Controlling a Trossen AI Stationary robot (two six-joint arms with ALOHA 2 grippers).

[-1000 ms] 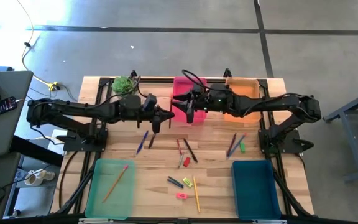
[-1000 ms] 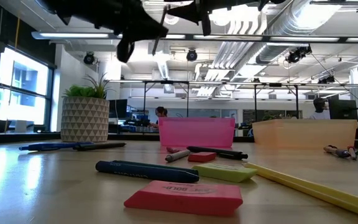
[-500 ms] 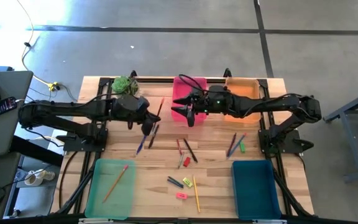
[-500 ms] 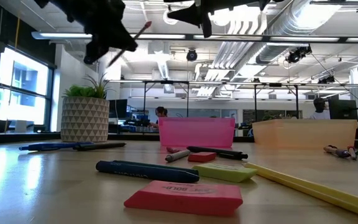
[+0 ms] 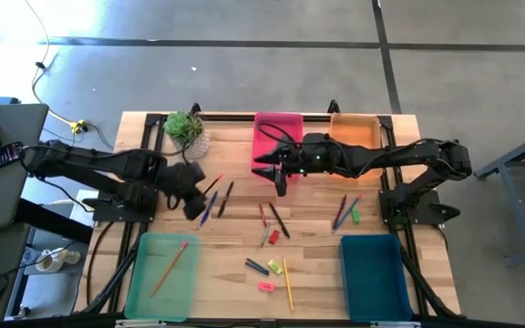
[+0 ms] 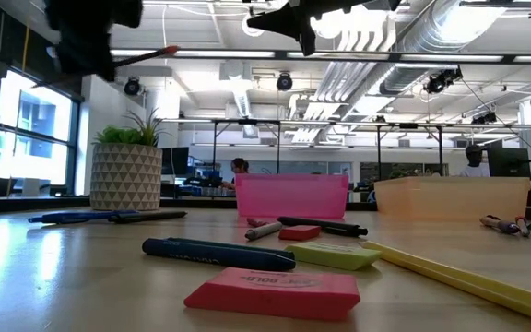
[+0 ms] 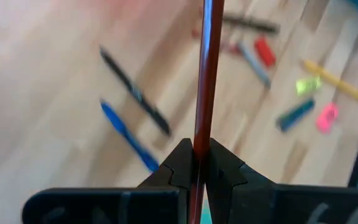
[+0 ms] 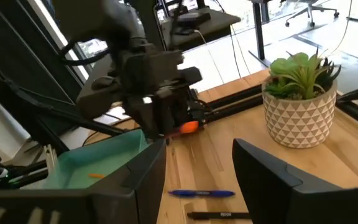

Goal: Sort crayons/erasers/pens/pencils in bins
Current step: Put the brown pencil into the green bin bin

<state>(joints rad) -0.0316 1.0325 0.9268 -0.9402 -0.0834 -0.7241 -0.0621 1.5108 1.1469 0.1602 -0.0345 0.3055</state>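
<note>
Left gripper [image 5: 195,202] has pulled back from the table's middle toward 9 o'clock over the last second, carrying the red pencil [image 5: 211,185] away from the pink bin [image 5: 278,137]; a second ago it was just beside that bin, now it hangs well apart from it, above the blue pen [image 5: 209,209] and black pen [image 5: 224,199]. Judgement: the pencil is in transit toward the light green bin [image 5: 162,264] at 7 o'clock, where one pencil [image 5: 171,266] already lies, so this sort step is about half run. Jaws narrow, clamped on the red pencil's shaft; the left wrist view shows the stick pinched between both fingers [image 7: 178,163] and running straight out past them. In the low view the pencil is held high off the table, roughly level. Right gripper [image 5: 272,175] waits off the near edge of the pink bin, about 12 o'clock, jaws wide and holding nothing, touching nothing. Still loose on the table: erasers [image 5: 266,287] and a yellow pencil [image 5: 287,283] near 6 o'clock, more sticks at centre and toward 3 o'clock. Orange bin [image 5: 355,137] at 1 o'clock, teal bin [image 5: 373,266] at 5 o'clock. Potted plant [image 5: 184,128] at 11 o'clock.
</note>
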